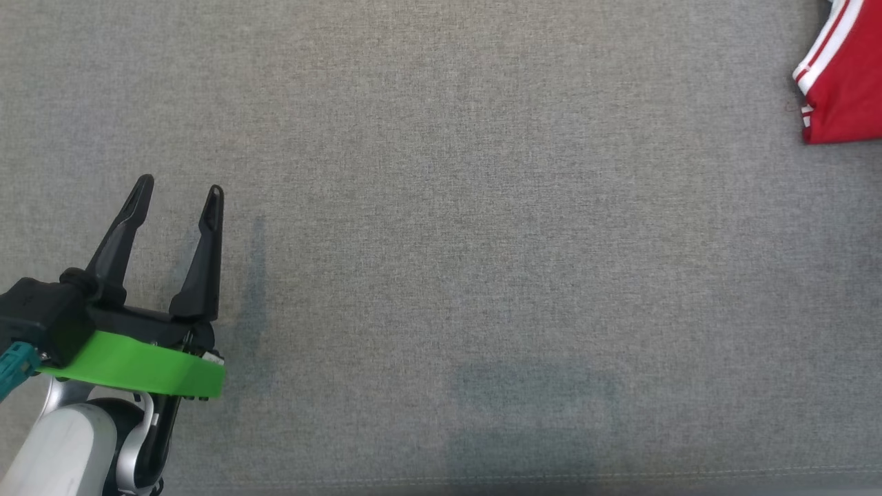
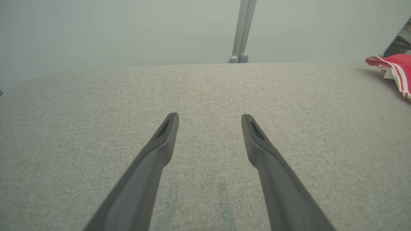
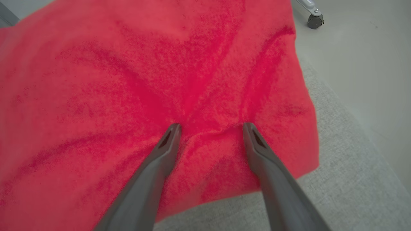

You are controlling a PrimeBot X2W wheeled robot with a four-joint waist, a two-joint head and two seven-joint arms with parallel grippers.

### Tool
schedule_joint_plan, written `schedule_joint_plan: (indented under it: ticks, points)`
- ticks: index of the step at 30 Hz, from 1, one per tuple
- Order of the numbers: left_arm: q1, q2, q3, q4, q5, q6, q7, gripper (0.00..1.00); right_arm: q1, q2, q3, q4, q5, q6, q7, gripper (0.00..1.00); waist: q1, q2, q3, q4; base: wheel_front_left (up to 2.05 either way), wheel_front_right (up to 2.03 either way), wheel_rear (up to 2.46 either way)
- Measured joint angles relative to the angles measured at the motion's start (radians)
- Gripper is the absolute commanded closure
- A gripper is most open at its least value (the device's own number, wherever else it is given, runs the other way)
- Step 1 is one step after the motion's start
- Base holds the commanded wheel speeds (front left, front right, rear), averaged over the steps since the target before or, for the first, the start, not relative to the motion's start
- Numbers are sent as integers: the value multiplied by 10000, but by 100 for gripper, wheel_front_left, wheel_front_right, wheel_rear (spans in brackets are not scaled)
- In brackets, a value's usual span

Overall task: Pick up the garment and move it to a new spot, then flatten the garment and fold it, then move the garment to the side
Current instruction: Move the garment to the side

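Observation:
The garment (image 1: 844, 76) is red with white stripes and lies folded at the far right of the grey surface, cut off by the head view's edge. In the left wrist view the garment (image 2: 393, 65) shows at the far right. My left gripper (image 1: 180, 187) hovers open over bare fabric at the lower left, far from the garment; the left wrist view shows the gripper (image 2: 209, 119) with nothing between its fingers. My right gripper (image 3: 211, 128) is open, its fingertips resting on the wrinkled red garment (image 3: 128, 80) near its corner, gripping none of it.
A grey fabric-covered surface (image 1: 441, 241) spans the whole head view. Its far edge meets a pale wall with a grey post (image 2: 242, 29). In the right wrist view the surface's edge drops to a pale floor with a caster wheel (image 3: 315, 21).

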Motion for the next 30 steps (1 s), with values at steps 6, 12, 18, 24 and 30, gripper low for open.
schedule_joint_plan:
  ticks: [6, 12, 18, 24, 30]
  points:
    - [-163, -107, 88, 351, -2, 0, -311, 0, 0, 491, 35, -823, -73, 23, -1914, 0, 0, 0, -452, -146, 0, 0, 0]
    - [-127, -186, 290, 951, 42, 15, -642, 0, 791, 658, 420, -2038, -658, 290, -3572, 0, 0, 0, -1138, -334, 0, 0, 0]
    - [638, -178, 786, 1795, 284, 107, -794, 0, 2391, 1490, 1269, -2598, -1020, 376, -4337, 0, 0, 0, -1900, -640, 0, 0, 0]
    - [1281, -184, 1358, 2454, 780, 196, -1035, 0, 3586, 2266, 1735, -2915, -1120, 372, -4926, 0, 0, 0, -2705, -981, 0, 0, 0]
    - [2080, -522, 1348, 3116, 911, 198, -1080, 0, 5043, 2573, 2128, -2834, -1200, 376, -4945, 0, 0, 0, -3561, -1235, 0, 0, 0]
